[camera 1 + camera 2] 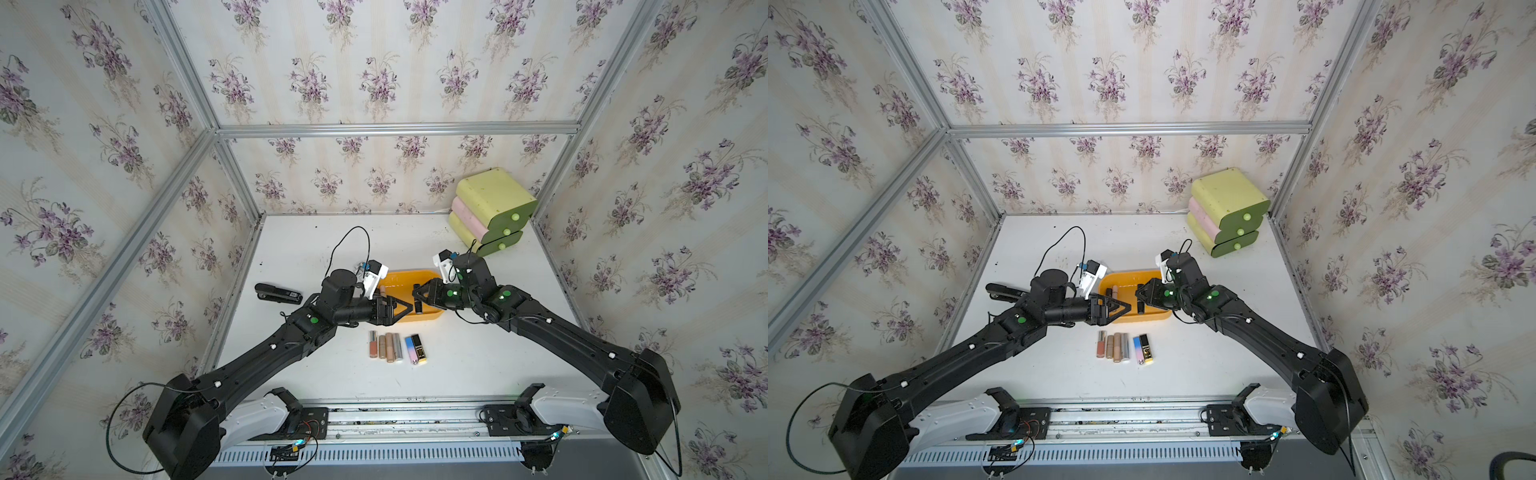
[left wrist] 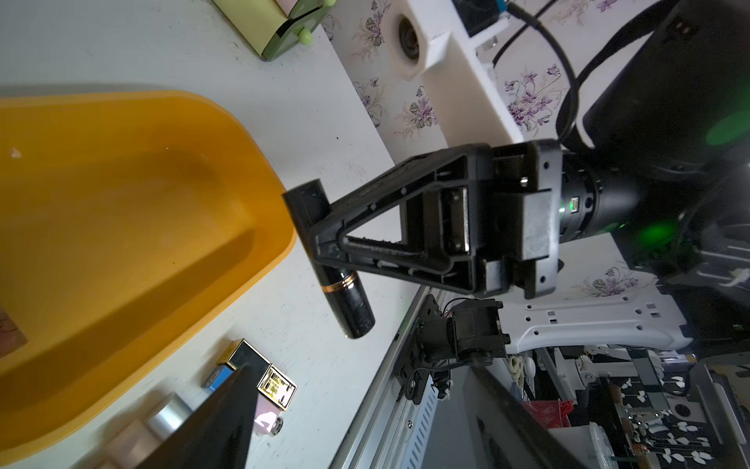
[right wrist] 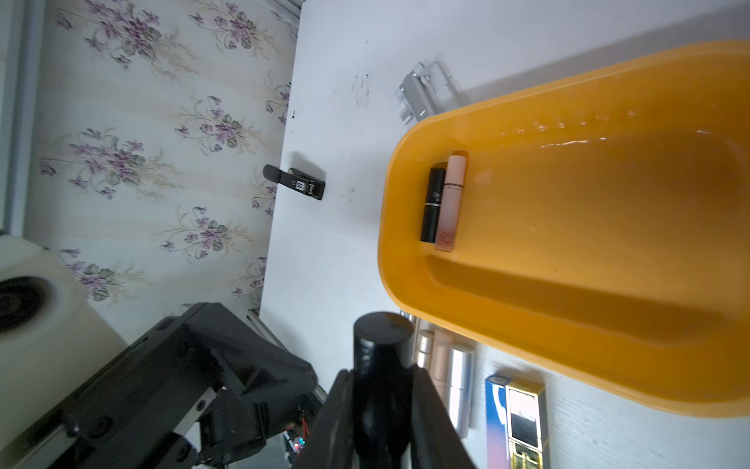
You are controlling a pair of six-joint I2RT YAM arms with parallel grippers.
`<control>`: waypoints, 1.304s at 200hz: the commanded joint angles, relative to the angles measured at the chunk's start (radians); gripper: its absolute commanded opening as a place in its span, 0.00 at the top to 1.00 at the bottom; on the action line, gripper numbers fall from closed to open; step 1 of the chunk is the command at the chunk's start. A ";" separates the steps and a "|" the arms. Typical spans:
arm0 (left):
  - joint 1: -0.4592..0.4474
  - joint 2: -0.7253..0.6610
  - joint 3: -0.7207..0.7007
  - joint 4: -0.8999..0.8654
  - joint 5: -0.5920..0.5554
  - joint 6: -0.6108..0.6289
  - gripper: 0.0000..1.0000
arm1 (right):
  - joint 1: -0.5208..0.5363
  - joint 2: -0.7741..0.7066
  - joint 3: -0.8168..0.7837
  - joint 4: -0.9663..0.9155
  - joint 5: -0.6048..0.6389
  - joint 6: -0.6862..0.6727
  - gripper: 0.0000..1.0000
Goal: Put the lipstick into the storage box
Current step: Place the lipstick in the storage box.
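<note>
right gripper (image 1: pixel 417 298) is clamping the black lipstick (image 2: pixel 350 301). The tube is sitting crosswise in the fingertips, long axis square to the fingers and tilted, one end pointing up toward the wrist camera. left gripper (image 1: pixel 404 310) is hovering tip-to-tip with it, jaws wide, nothing in them, just beside the tube.

Key relation: the storage box (image 3: pixel 401 280) is lying below the right fingertips, its long axis running across from one gripper to the other. In both top views the tube is overlapping the box. The left wrist view is putting it nearer the end rim on the right arm's side, so how far inside it is hanging can't be settled. The right arm is doing the carrying, but a handover is looking likely — probably the left tips closing on the tube, then the right ones letting go.

Inside, at the end away from the right gripper, a black tube (image 3: pixel 431 203) and a pale pink tube (image 3: pixel 451 199) are lying side by side, touching, across the box's short way. A row of tubes (image 1: pixel 388 347) is waiting on the table (image 1: pixel 478 353), outside the box wall on the arm-base side.

Materials: the held tube is a glossy hard cylinder with a thin gold band — slick, likely to roll on landing. The box is shiny orange plastic with sloped walls, rounded corners and a smooth floor. The table is matte white and scuffed.
</note>
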 commanded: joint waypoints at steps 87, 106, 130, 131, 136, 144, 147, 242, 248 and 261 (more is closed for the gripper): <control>-0.030 0.120 0.079 0.039 0.009 0.017 0.36 | 0.000 -0.010 -0.004 0.100 -0.095 0.053 0.79; -0.036 0.139 0.095 0.039 0.009 0.018 0.38 | 0.000 -0.013 -0.007 0.102 -0.096 0.053 0.79; -0.041 0.155 0.102 0.048 0.006 0.015 0.43 | 0.000 -0.015 -0.010 0.103 -0.100 0.051 0.79; -0.041 0.157 0.102 0.048 0.006 0.015 0.43 | 0.000 -0.015 -0.010 0.103 -0.100 0.050 0.79; -0.042 0.160 0.102 0.052 0.007 0.012 0.44 | 0.000 -0.016 -0.010 0.103 -0.100 0.049 0.79; -0.043 0.163 0.102 0.057 0.006 0.009 0.44 | 0.000 -0.016 -0.010 0.101 -0.099 0.049 0.79; -0.044 0.164 0.103 0.059 0.006 0.009 0.48 | 0.001 -0.016 -0.011 0.101 -0.099 0.048 0.79; -0.045 0.179 0.107 0.061 -0.006 -0.006 0.67 | 0.001 -0.022 -0.018 0.095 -0.093 0.043 0.79; -0.046 0.179 0.106 0.062 -0.008 -0.008 0.68 | 0.002 -0.021 -0.018 0.096 -0.093 0.043 0.79; -0.045 0.179 0.103 0.064 -0.011 -0.010 0.72 | 0.002 -0.021 -0.018 0.099 -0.089 0.043 0.79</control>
